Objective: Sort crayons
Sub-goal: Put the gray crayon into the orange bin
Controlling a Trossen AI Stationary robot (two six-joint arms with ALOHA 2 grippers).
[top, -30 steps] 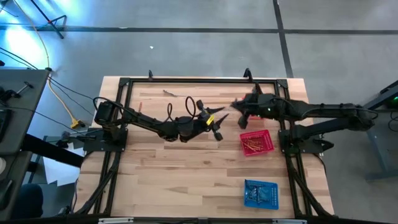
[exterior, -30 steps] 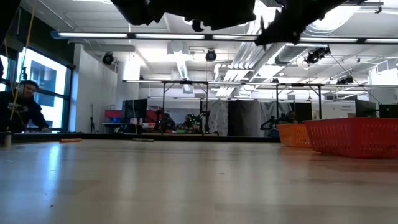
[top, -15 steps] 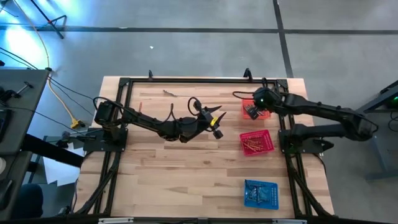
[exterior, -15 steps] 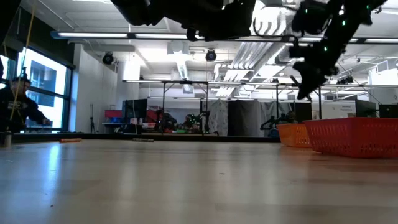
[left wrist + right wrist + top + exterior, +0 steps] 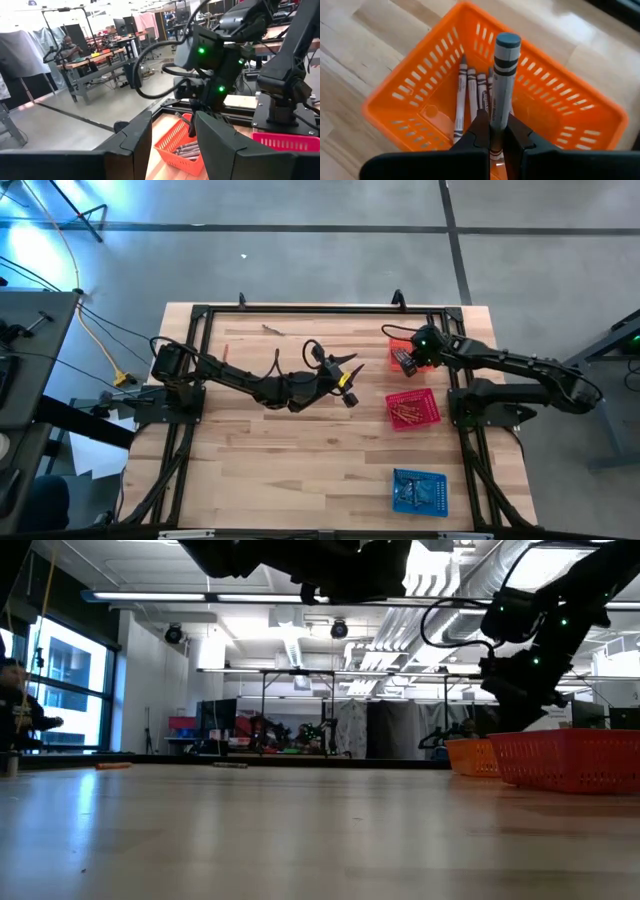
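My right gripper (image 5: 403, 360) hangs over the orange basket (image 5: 427, 100), shut on a grey crayon (image 5: 503, 80). Several grey crayons (image 5: 470, 97) lie on the basket's floor. My left gripper (image 5: 347, 375) is held level above the middle of the table, open, with nothing between its fingers (image 5: 172, 145); its view looks across at my right gripper (image 5: 192, 127) and the orange basket (image 5: 180, 150). A grey crayon (image 5: 270, 330) and an orange one (image 5: 225, 350) lie loose on the far left of the table. My right gripper pinches the grey crayon near one end (image 5: 495, 131) between its two fingers. The fingers slant down from above over the orange basket. The rest of the crayon sticks out from the fingers, its flat end (image 5: 508, 41) free, clear of the basket and the crayons in it.
A red basket (image 5: 413, 409) with crayons stands just nearer than the orange one; a blue basket (image 5: 419, 491) with crayons stands by the near right edge. A black frame (image 5: 320, 310) runs around the table. A person (image 5: 20, 710) sits beyond the table's left.
My right gripper, still shut on the grey crayon, has swung away from my left gripper toward the table's right edge, sunk over the orange basket and tipped its fingers downward.
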